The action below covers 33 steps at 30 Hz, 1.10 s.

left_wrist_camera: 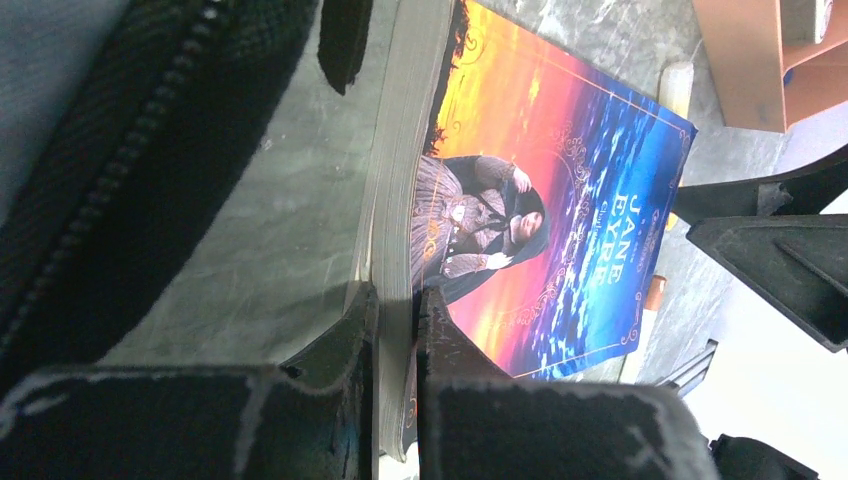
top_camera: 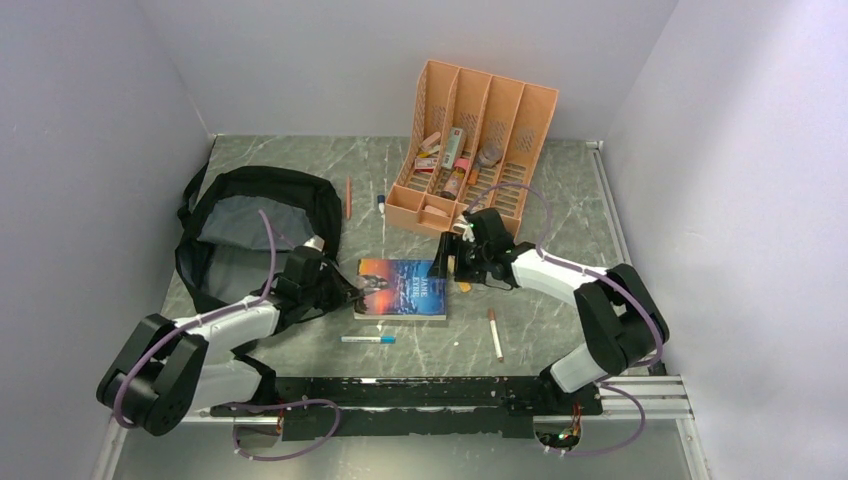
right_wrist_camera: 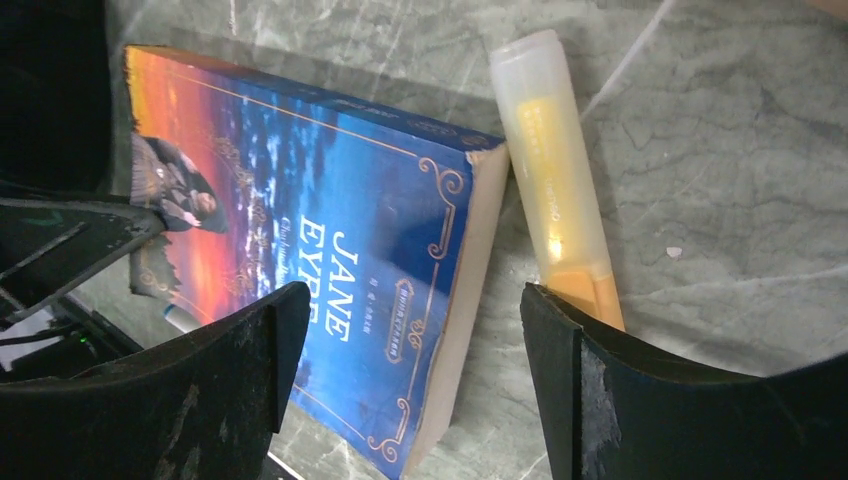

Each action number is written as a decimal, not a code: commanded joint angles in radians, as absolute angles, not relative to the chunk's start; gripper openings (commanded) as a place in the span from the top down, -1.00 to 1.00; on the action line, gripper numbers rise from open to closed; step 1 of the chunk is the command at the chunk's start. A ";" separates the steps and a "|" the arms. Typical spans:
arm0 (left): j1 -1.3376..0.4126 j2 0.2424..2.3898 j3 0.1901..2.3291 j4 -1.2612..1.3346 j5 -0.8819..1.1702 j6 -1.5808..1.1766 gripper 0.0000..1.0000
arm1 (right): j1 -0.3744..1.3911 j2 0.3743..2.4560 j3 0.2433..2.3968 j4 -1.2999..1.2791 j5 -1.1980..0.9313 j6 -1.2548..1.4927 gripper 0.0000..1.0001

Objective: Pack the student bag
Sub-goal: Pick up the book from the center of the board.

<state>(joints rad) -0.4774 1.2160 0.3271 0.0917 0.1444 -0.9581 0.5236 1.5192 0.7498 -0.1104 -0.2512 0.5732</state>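
Student bag open 9 o'clock of Jane Eyre paperback. Left end effector clenches its edge for loading; right end effector released, likely bracing.

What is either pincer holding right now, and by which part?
The left pincer pinches the Jane Eyre paperback at its page edge; the right pincer stands open, holding nothing.
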 commanded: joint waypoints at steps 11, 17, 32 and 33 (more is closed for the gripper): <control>-0.511 1.408 0.228 -0.024 0.111 -0.923 0.90 | 0.471 1.627 0.758 -0.044 -0.311 0.569 -0.65; -0.549 1.496 0.236 0.042 0.114 -0.933 0.90 | 0.436 1.639 0.747 -0.062 -0.210 0.551 -0.68; -0.551 1.588 0.260 0.070 0.124 -0.911 0.90 | 0.356 1.746 0.708 0.130 -0.349 0.626 -0.69; -0.550 1.592 0.263 0.072 0.126 -0.912 0.90 | 0.356 1.747 0.703 0.131 -0.366 0.627 -0.69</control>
